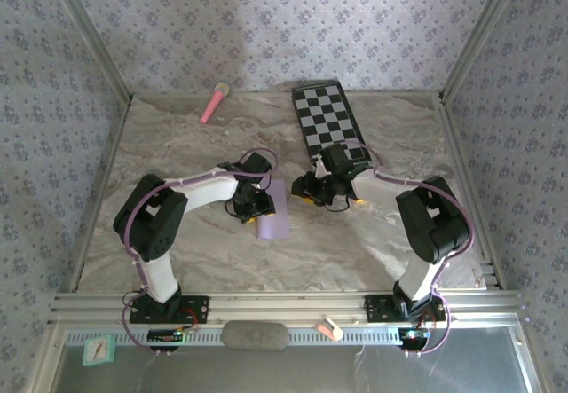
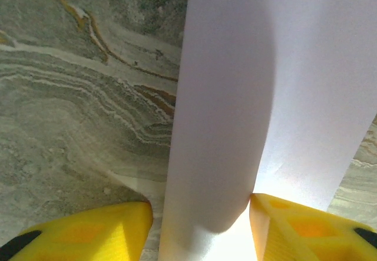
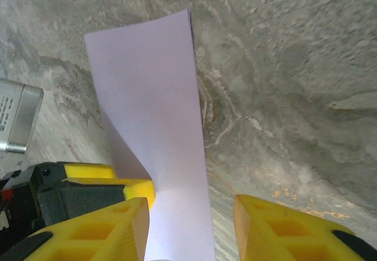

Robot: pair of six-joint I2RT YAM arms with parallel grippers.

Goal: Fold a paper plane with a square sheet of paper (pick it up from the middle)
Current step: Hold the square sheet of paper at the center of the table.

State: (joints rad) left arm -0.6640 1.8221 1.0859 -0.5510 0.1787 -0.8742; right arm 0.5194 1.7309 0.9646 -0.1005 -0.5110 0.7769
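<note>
The pale lilac sheet of paper [image 1: 273,214] lies mid-table, doubled over into a long strip with no pointed plane shape. My left gripper [image 1: 255,201] is at its left side. In the left wrist view the paper [image 2: 235,96] curls into a soft rounded fold between the yellow fingers of the left gripper [image 2: 200,208]. The right finger [image 2: 294,225] touches the fold and the left one stands apart, so it is open. My right gripper [image 1: 313,190] is part open in the air just to the right of the strip.
A black-and-white checkered board [image 1: 328,118] lies at the back right, just behind the right arm. A pink stick [image 1: 214,103] rests at the back left. Metal frame posts and patterned walls enclose the marbled table [image 1: 177,145].
</note>
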